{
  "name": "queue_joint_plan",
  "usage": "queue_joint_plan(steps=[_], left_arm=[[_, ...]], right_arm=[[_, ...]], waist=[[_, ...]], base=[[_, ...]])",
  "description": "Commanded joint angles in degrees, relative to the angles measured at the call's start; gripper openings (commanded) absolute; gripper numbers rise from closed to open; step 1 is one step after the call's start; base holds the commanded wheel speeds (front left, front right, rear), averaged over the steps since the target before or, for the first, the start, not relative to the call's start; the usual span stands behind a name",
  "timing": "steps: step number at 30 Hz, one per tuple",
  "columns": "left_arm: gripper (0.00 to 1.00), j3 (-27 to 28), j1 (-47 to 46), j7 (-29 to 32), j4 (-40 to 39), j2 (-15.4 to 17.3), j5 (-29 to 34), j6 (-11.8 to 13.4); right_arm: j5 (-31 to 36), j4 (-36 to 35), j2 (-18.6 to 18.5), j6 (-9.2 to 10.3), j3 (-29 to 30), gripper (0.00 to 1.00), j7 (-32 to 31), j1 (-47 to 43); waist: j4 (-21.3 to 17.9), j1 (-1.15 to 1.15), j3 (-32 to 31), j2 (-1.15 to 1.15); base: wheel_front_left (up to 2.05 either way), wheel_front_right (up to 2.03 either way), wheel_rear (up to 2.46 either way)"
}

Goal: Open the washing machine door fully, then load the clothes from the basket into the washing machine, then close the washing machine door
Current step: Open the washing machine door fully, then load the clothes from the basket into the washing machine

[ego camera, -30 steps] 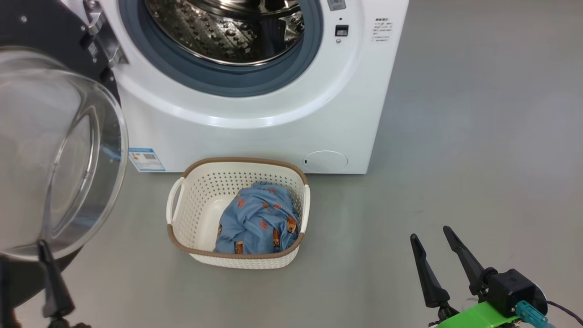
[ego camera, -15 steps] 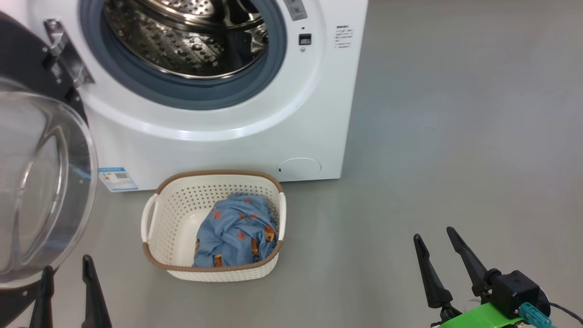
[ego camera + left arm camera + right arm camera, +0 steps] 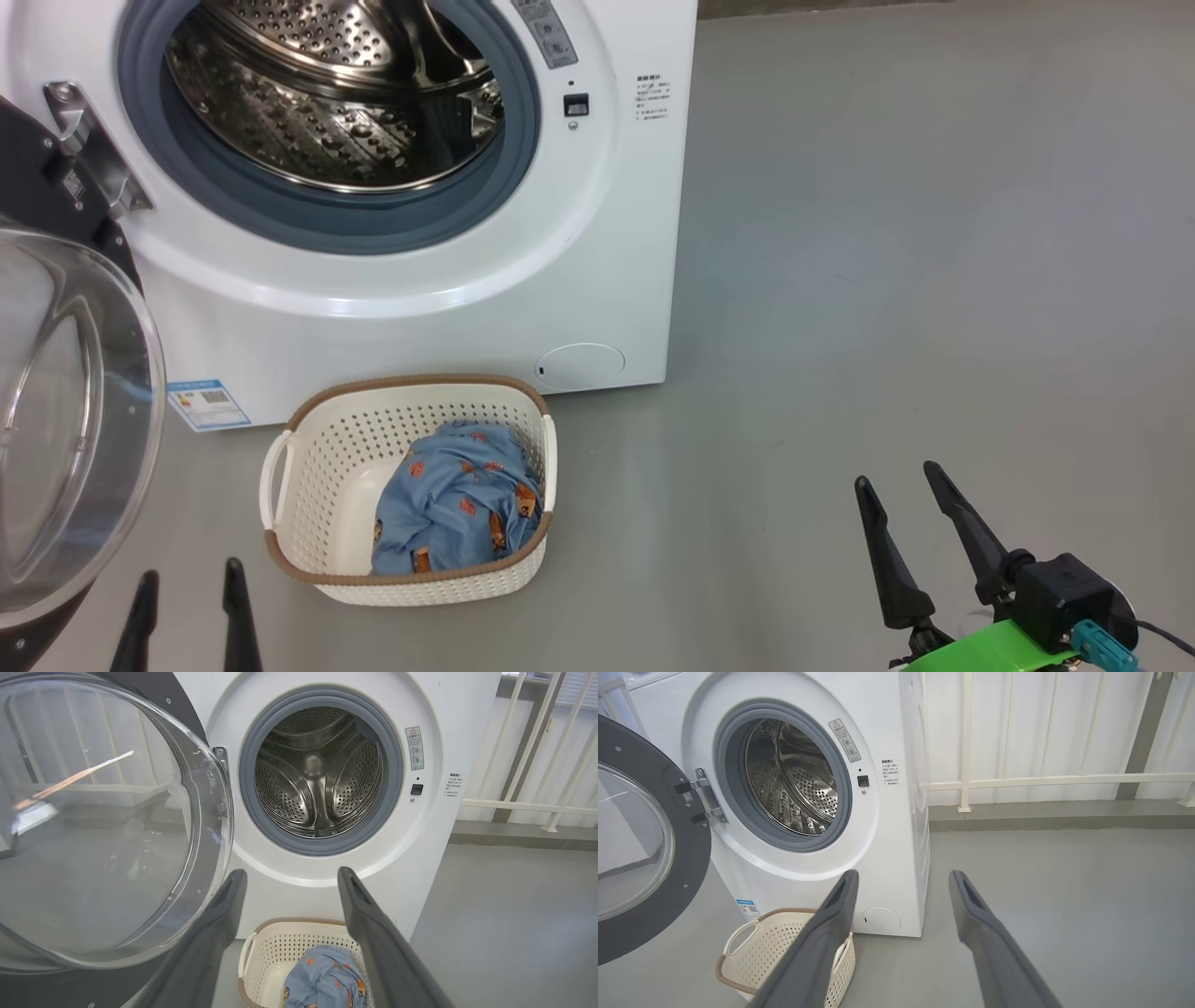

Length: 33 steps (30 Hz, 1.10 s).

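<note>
Loading looks to be the step in hand: the washing machine door (image 3: 65, 420) stands wide, and the clothes (image 3: 453, 509) lie in the basket (image 3: 411, 383) before the washing machine (image 3: 597, 233). The left claw (image 3: 190, 569) and right claw (image 3: 896, 473) are both spread and empty; one should next reach down for the clothes.

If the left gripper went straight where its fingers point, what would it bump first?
Probably the white front of the washing machine, just below its drum opening. The left gripper aims there, with the washing machine door close beside it; depth is unclear.
</note>
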<state>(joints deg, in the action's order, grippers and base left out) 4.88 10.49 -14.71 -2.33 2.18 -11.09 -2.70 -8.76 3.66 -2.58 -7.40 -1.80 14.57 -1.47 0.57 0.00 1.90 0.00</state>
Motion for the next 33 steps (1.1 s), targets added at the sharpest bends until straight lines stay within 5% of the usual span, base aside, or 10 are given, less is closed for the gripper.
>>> queue_joint_plan(steps=[1,33], left_arm=[[1.00,1.3,-0.4,-0.3,-1.2,0.9,1.0,0.3],[1.00,-0.5,2.1,-0.1,-0.3,1.7,-1.3,-0.7]], right_arm=[[0.8,-1.7,-0.3,-0.09,-1.3,1.00,0.4,0.2],[0.6,-1.0,-0.3,-0.09,-0.6,1.00,0.4,-0.7]], waist=[[-0.1,0.00,-0.1,0.00],[-1.1,0.00,-2.4,0.00]], base=[[0.00,0.00,0.00],[0.00,0.00,0.00]])
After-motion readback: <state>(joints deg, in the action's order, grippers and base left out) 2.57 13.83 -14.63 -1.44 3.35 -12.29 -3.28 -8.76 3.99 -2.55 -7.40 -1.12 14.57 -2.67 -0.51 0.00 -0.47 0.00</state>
